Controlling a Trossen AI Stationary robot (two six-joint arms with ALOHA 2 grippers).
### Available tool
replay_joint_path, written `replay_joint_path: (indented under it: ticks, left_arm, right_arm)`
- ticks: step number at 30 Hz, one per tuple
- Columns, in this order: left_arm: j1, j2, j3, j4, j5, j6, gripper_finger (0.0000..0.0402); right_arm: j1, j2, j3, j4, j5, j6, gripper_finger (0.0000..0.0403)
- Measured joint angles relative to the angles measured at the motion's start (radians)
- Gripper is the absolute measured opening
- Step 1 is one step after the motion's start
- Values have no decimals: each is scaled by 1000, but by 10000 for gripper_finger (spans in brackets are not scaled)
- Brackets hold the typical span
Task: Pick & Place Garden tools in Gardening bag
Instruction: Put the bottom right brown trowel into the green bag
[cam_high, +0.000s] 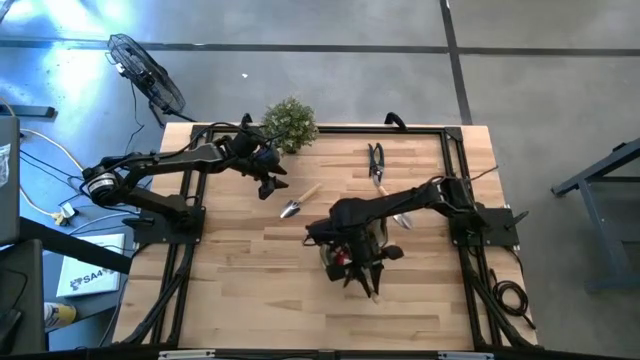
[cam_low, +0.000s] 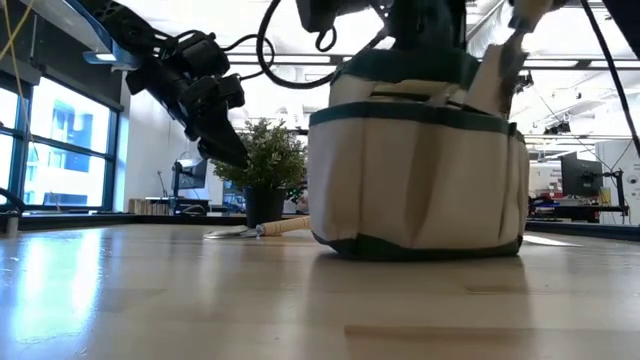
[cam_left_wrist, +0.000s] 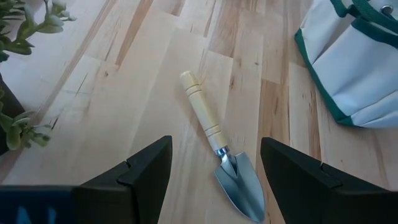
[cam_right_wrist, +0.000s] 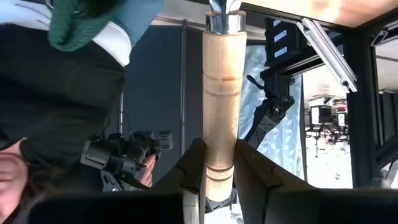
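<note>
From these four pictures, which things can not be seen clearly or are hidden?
- What lies inside the gardening bag: in the high view the right gripper and its arm cover the mouth; in the low view the bag's wall hides it.
- The metal head of the wooden-handled tool held by the right gripper: cut off by the right wrist picture's edge.
- The dark snips: too small in the high view to tell details.

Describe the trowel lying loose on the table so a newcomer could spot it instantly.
Start at the potted plant at the table's far edge, then look just in front of it toward the bag. The trowel lies flat on the bare wood there, under the open left claw. Its pale wooden handle and pointed silver blade set it apart from the dark snips farther right.
</note>
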Motion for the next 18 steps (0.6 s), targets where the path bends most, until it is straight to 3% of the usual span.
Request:
replay_joint_path:
  ticks: [18]
  left_arm:
    - [0, 0, 0, -17, 1, 18, 239]
  right_arm:
    - [16, 0, 0, 0, -16, -15, 44]
